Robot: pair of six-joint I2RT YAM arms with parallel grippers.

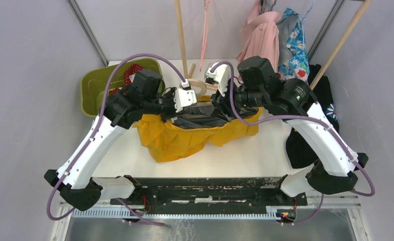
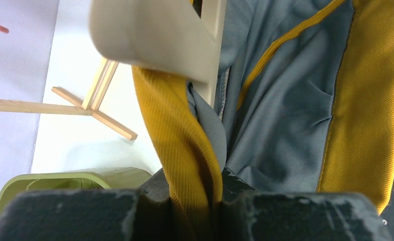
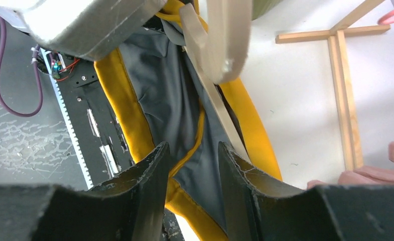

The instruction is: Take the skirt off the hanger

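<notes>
Risk 1: I am pinching the skirt's (image 1: 179,138) yellow waistband (image 2: 184,145) in the left gripper (image 2: 197,198), with its fingers closed on that fold directly below the wooden hanger (image 3: 227,45). If I pull while the band is caught on the hanger, the hanger will likely drag along with the cloth instead of releasing.

Risk 2: the right gripper (image 3: 192,165) is sitting with its jaws apart over the grey lining (image 2: 275,125), clamping nothing that I can see. The hanger's thin bar is running down to the inner edge of one finger. Closing here could catch lining together with the bar and lock the two together.

Risk 3: the pinched fold is narrow, so a sharp tug could strip it out of the fingers.

Position: the skirt is lying bunched on the white table (image 1: 265,155), between both wrists and right beside the green bin (image 1: 94,83). Part of it is raised toward the hanger.

Pose: both arms are reaching forward and bending inward, so the wrists are meeting over the garment near the foot of the wooden rack (image 3: 343,75).
</notes>
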